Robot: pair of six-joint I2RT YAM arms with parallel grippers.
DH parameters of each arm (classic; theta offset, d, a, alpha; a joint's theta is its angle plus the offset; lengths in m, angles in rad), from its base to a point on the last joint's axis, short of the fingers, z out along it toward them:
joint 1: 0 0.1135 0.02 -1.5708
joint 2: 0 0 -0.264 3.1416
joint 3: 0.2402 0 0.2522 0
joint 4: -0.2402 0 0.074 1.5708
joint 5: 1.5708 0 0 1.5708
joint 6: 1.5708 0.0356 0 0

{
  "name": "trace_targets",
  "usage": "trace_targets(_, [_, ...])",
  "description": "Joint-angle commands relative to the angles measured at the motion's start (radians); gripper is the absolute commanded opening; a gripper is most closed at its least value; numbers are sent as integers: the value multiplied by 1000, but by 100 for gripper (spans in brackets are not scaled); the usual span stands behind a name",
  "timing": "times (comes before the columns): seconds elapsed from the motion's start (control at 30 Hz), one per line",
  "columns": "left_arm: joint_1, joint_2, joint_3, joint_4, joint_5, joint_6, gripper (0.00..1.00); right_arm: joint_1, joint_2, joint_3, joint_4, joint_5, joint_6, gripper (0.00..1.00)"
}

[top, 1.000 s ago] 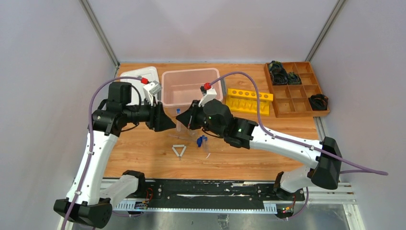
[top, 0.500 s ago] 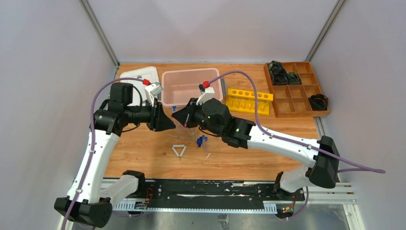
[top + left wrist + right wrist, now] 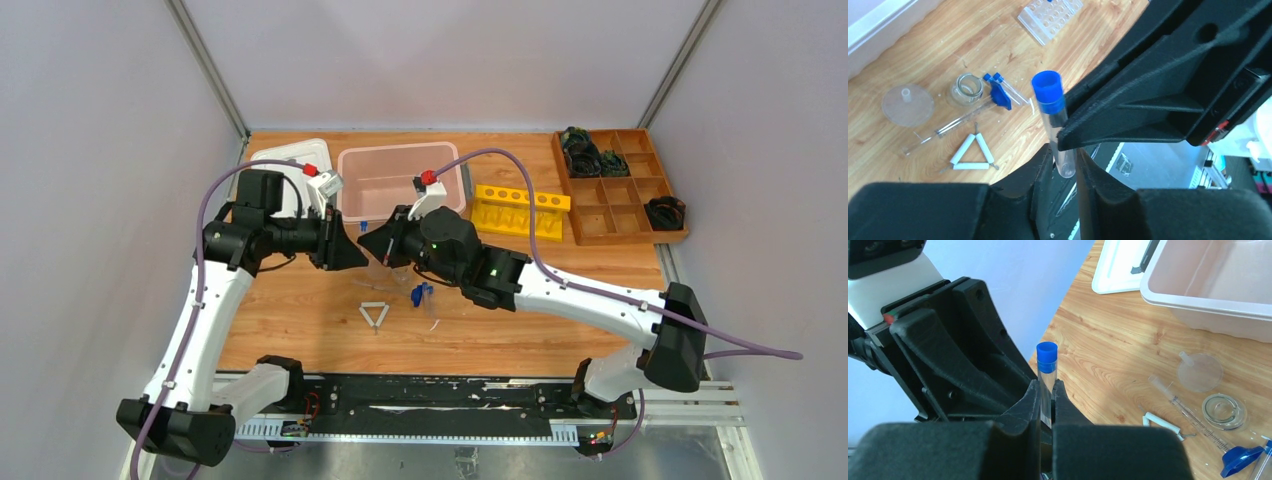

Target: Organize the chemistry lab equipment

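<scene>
Where both arms meet above wooden table [image 3: 300,330], clear plastic tube with blue cap [image 3: 1052,122] is held off table, capped end sticking out free. Lower end sits between left fingers [image 3: 1040,172], narrow, still closing from both sides. Just above, right fingers [image 3: 1030,405] narrow too, clamping tube; cap clear of tips. Graduation marks on thin clear rod [image 3: 1193,416] too small to read. Rod, white triangle frame [image 3: 962,150], small glass beaker [image 3: 967,89] rest on table below, clear plastic tube tray [image 3: 1050,17] farther off.

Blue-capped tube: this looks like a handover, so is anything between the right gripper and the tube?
Nothing visible. The blue-capped tube already sits between the fingers of the right gripper, which flank it closely. The left gripper meets it from the opposite side, its fingers around the tube's lower end.
</scene>
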Motion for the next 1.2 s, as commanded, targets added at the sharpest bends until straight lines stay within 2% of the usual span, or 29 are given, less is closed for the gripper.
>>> trace_targets(0.0, [2,8,8,8,2,13,20,13,8,38,60,20,-7,0])
trace_targets(0.07, [2,6,5,8,5,25,7,13,5,34,57,38,-7,7])
trace_targets(0.1, [2,5,3,8,3,31,1,12,4,33,53,43,-6,16])
trace_targets(0.17, [2,3,4,8,0,47,0,-1,5,68,-17,34,-5,36])
trace_targets(0.2, [2,0,5,9,0,58,0,-15,13,104,-116,18,-7,43])
trace_targets(0.27, [2,-8,5,10,4,80,0,-55,47,199,-268,-45,-17,52])
trace_targets(0.33, [-1,-12,7,10,12,96,0,-93,106,295,-394,-146,-40,55])
trace_targets(0.47, [-9,-27,3,10,8,129,0,-161,195,417,-487,-424,-86,51])
trace_targets(0.6, [-14,-38,5,10,-16,140,0,-168,231,493,-545,-544,-136,44])
trace_targets(1.0, [-21,-53,-1,8,-135,235,0,-182,198,514,-593,-544,-162,36])
trace_targets(1.17, [-21,-28,5,9,-124,234,0,-183,200,509,-602,-538,-164,17])
